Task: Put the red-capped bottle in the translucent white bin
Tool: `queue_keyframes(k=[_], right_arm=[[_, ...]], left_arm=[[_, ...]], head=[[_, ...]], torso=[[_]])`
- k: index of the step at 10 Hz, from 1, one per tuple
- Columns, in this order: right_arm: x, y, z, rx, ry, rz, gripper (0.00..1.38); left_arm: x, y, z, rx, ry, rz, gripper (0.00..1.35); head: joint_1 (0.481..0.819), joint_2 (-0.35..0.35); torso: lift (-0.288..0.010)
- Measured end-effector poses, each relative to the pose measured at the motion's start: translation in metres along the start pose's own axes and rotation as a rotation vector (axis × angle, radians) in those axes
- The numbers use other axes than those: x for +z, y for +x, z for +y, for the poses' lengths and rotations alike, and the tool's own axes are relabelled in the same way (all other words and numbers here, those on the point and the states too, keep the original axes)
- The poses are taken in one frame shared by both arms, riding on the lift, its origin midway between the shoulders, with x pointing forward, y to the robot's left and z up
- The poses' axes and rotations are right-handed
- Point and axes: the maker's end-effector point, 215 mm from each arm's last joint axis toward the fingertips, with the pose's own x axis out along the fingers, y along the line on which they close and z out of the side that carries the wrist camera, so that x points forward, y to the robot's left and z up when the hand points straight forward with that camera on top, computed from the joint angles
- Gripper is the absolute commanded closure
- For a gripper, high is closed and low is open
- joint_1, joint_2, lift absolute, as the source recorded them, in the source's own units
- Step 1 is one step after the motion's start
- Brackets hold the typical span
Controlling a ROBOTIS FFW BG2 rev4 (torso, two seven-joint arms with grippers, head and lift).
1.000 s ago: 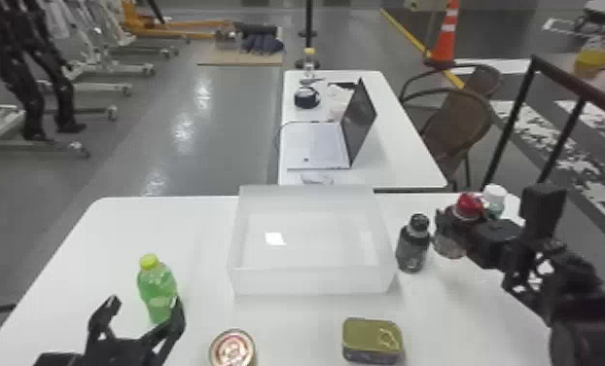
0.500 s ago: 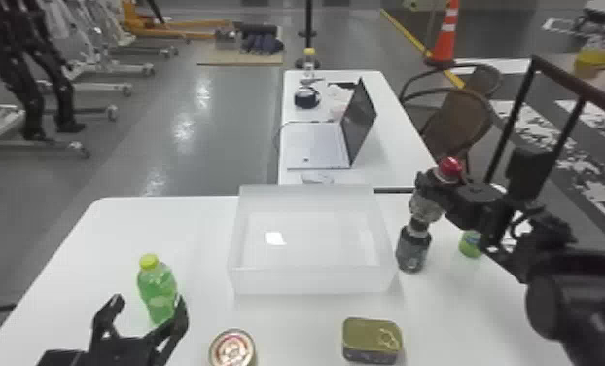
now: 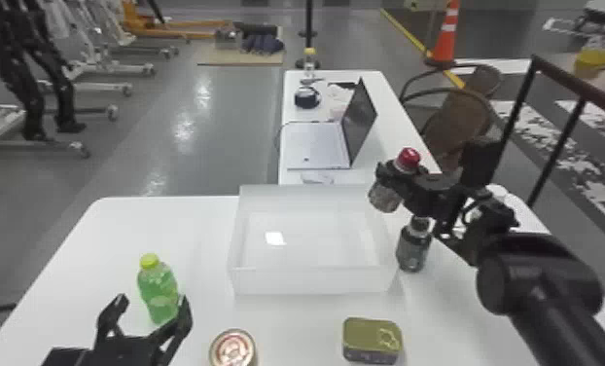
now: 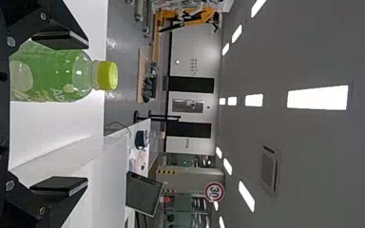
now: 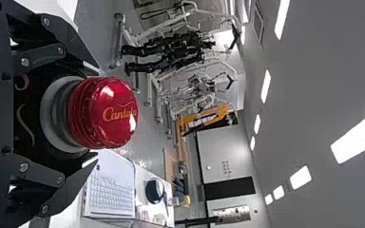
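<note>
— Grey floor (image 3: 219, 131) surrounds a white table (image 3: 180, 228). Where does the task's bottle lie, taking the bin's middle as the dial's centre and twelve o'clock as the far side?

— The red-capped bottle (image 3: 386, 194) is at two o'clock, near the far corner of the translucent white bin (image 3: 311, 282), held clear of the tabletop, cap uppermost. The right gripper (image 3: 395, 181) is clamped on it; the right wrist view gives one finger on either side, below the red cap (image 5: 105, 113).

— And around the bin?

— A dark bottle (image 3: 413, 250) stands upright at three o'clock, just beside the wall. An oblong tin (image 3: 372, 338) rests at five o'clock, a round can (image 3: 232, 349) at seven. Toward eight o'clock stands the green bottle (image 3: 158, 287), upright, yellow-capped; the left gripper (image 3: 152, 301) is near it, fingers spread apart and clamped on nothing.

— Farther out?

— At twelve o'clock, an open laptop (image 3: 316, 143) on a second table (image 3: 394, 107); at one, an orange cone (image 3: 446, 41) on the floor.
</note>
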Motion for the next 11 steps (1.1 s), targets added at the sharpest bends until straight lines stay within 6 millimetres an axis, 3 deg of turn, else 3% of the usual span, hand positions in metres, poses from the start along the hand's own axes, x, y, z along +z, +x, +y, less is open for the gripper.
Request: queue_keyframes(k=[5, 7, 9, 10, 11], right_arm=[[-0.066, 0.018, 0.041, 0.054, 0.083, 0.089, 1.28], [-0.088, 0.016, 0.048, 0.062, 0.080, 0.126, 1.28], [-0.106, 0.009, 0.042, 0.054, 0.067, 0.161, 1.28], [-0.110, 0.007, 0.039, 0.049, 0.060, 0.169, 1.10], [-0.110, 0.006, 0.037, 0.043, 0.048, 0.171, 0.59]], left_arm=[[-0.001, 0.002, -0.005, -0.003, -0.018, 0.000, 0.27], [-0.001, 0.001, -0.005, -0.002, -0.019, -0.004, 0.27], [0.000, 0.001, -0.004, -0.001, -0.020, -0.008, 0.27], [0.000, 0.001, -0.004, 0.000, -0.020, -0.009, 0.27], [0.001, 0.001, -0.004, -0.001, -0.020, -0.011, 0.27]], head=[[0.549, 0.000], [0.549, 0.000], [0.549, 0.000], [0.549, 0.000], [0.549, 0.000]], torso=[[-0.100], [-0.100], [-0.100], [-0.100], [-0.100]])
